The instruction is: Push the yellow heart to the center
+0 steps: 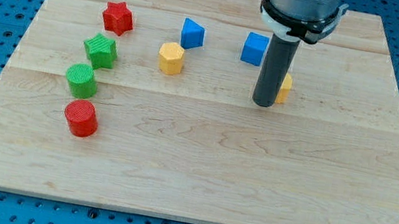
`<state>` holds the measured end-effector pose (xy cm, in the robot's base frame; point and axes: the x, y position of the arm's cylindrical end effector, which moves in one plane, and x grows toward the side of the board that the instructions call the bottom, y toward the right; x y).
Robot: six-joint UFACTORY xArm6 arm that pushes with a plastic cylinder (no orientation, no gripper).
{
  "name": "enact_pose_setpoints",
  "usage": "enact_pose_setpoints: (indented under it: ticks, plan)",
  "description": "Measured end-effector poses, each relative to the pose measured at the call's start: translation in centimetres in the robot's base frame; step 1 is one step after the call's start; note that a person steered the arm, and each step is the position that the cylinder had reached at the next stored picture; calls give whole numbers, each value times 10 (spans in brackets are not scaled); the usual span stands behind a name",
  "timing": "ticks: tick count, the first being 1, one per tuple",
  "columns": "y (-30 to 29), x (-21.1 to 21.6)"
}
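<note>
The yellow heart [284, 87] lies right of the board's middle, mostly hidden behind my rod; only its right edge shows. My tip [263, 103] rests on the board just left of and in front of the heart, touching or nearly touching it. A blue cube [254, 48] sits just above and left of the rod.
A yellow hexagon [170, 58] and a blue triangular block [192, 33] lie left of the rod. At the view's left are a red star [118, 17], a green star [100, 51], a green cylinder [82, 80] and a red cylinder [81, 118]. The wooden board [196, 177] sits on a blue pegboard.
</note>
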<state>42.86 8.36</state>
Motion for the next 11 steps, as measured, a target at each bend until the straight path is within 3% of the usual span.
enact_pose_setpoints:
  ticks: [3,6,7,8,9,11]
  plan:
    - [60,0]
    - [62,0]
    - [107,-26]
    - [107,-44]
    - [35,-47]
    - [-54,-47]
